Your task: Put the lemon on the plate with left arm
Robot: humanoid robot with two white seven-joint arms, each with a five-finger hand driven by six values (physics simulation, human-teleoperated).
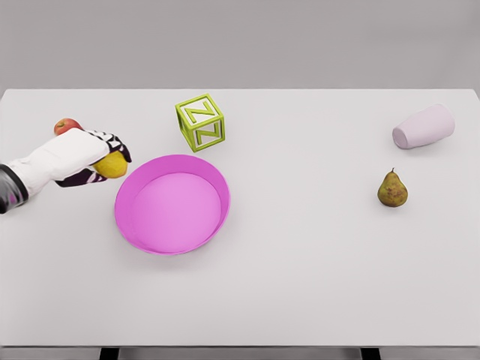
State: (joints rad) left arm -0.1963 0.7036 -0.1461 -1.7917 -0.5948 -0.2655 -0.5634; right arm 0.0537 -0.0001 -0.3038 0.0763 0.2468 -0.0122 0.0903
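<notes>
Head view: pink plate (142, 225) sits nearest, nothing on it. Just left of its far rim, left robot hand (101, 159) has fingers wrapped on the lemon (112, 165) (apple (67, 125) right behind). Grasp step looks done; next: lift, carry right over the plate, release. Letter block (201, 121) beyond, clear of path.

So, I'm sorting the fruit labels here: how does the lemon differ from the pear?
The lemon is bright yellow; the pear is brownish green. The lemon sits at the table's left, just left of the pink plate, while the pear is far right. The left hand is wrapped around the lemon; the pear stands upright, free and untouched. Both are small fruits, neither on the plate.
</notes>
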